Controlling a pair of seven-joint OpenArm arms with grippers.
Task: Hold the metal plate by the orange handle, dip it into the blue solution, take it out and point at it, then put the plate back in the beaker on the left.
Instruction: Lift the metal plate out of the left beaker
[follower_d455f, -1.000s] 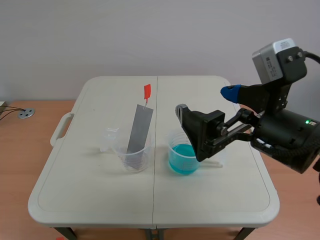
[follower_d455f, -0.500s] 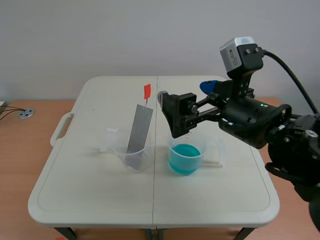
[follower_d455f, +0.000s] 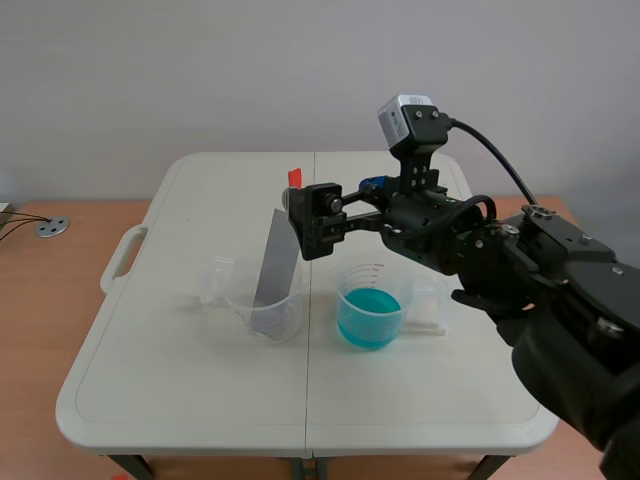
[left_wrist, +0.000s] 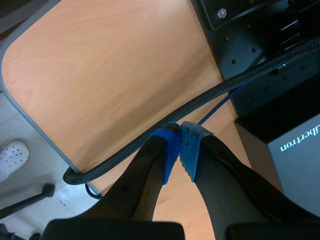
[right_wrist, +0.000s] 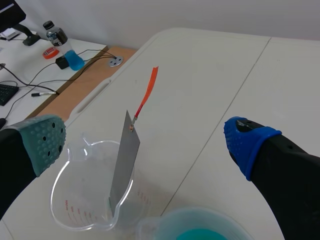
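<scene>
Grasping the handle (right_wrist: 148, 92): right gripper (right_wrist: 146, 141) spread wide, empty, handle at its 12 o'clock; plate (right_wrist: 125, 160) leans in the beaker (right_wrist: 67, 207), 9 o'clock from the solution (follower_d455f: 368, 318). Next: advance, clamp. Left gripper (left_wrist: 180, 132) closed, empty

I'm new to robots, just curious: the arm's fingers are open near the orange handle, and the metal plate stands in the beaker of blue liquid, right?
Not quite: the metal plate stands in the clear beaker, beside the blue solution, as the right wrist view shows. The fingers are open near the orange handle.
</scene>
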